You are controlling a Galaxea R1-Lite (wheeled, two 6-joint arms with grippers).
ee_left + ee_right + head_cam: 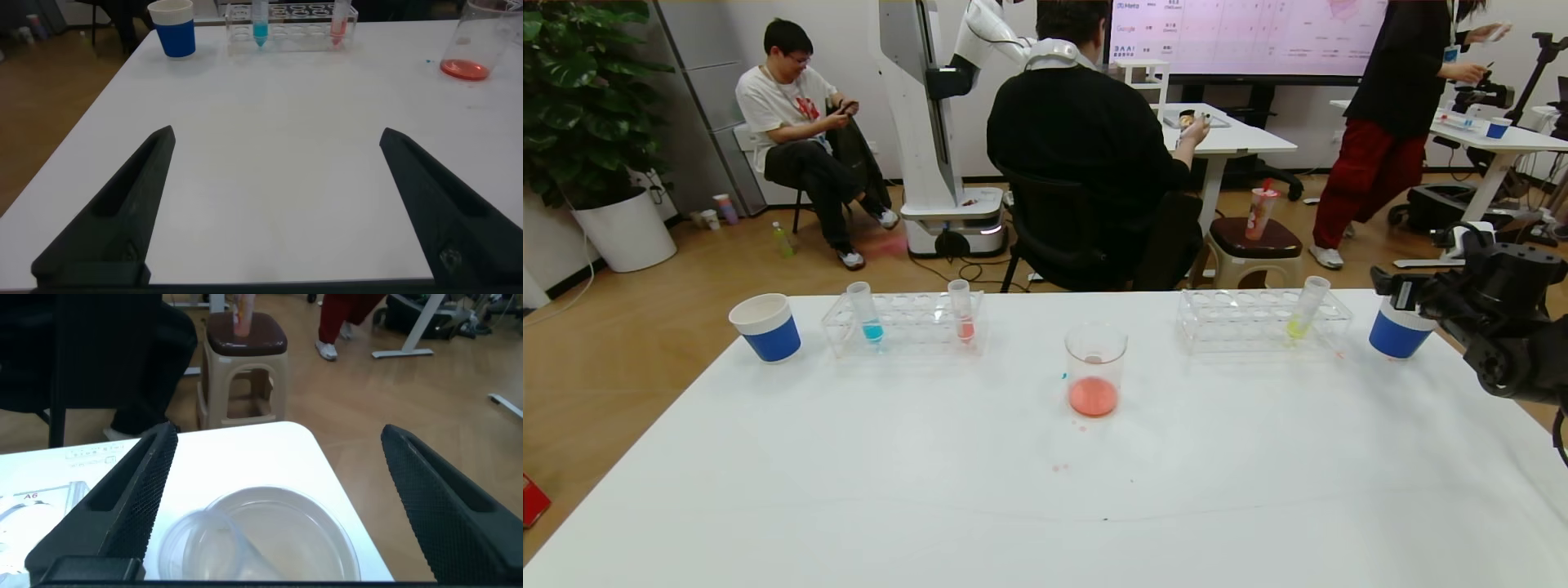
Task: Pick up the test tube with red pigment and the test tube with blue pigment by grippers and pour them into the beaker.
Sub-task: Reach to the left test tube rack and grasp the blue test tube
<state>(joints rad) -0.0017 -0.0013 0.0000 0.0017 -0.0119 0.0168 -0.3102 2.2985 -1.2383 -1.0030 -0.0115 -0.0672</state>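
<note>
White and matte, the counter (849, 490) stretches toward an office floor where people sit and stand behind it. The beaker (1095, 369), a clear straight-walled cylinder with a flared rim, stands near the middle with a shallow layer of salmon-red liquid inside; small reddish drops dot the surface just in front of it.

Left of the beaker sits a clear plastic rack (904, 323) holding two slim conical-bottomed tubes upright: the test tube with blue pigment (864, 312) farther from the beaker, and the test tube with red pigment (962, 311) nearer to it. Beyond that rack, farther left, is a blue paper cup (766, 327). Right of the beaker a second rack (1263, 318) carries a tube of yellow-green liquid (1307, 307).

The right end effector (270, 498) hovers spread wide above another blue paper cup (1396, 330) at the far right, which looks empty from the wrist view, though I cannot be sure. The left end effector (274, 204) is also released, holding nothing, low over bare counter well short of the left rack.

Both tubes should be light, stiff and smooth, so likely slippery; a gentle pinch on the upper empty section, above the liquid and rack, seems safest.
</note>
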